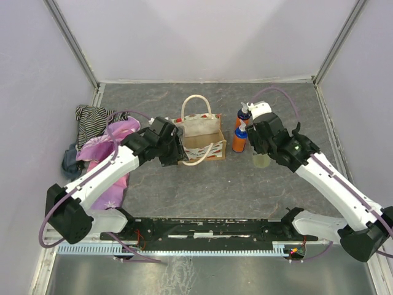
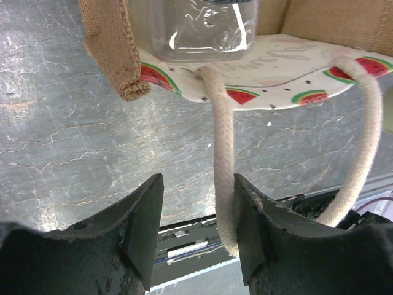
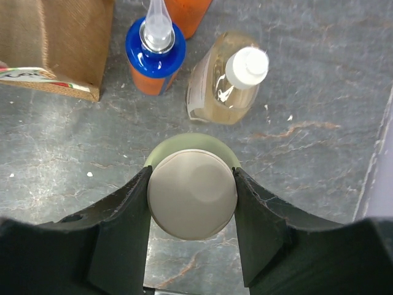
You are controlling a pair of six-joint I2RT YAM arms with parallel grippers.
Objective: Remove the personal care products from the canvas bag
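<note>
The left arm [image 1: 101,175] and the right arm [image 1: 334,184] are wearing white shells with black joints, each trailing a purple cable [image 1: 42,232]. The black fingers [image 2: 144,236] are showing scuffed, chipped edges.

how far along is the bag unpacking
Out of the bag: two orange bottles and a beige bottle. In hand: the right gripper grips a cream-capped bottle beside them. Left: the clear bottle, still in the bag by the open left gripper.
</note>
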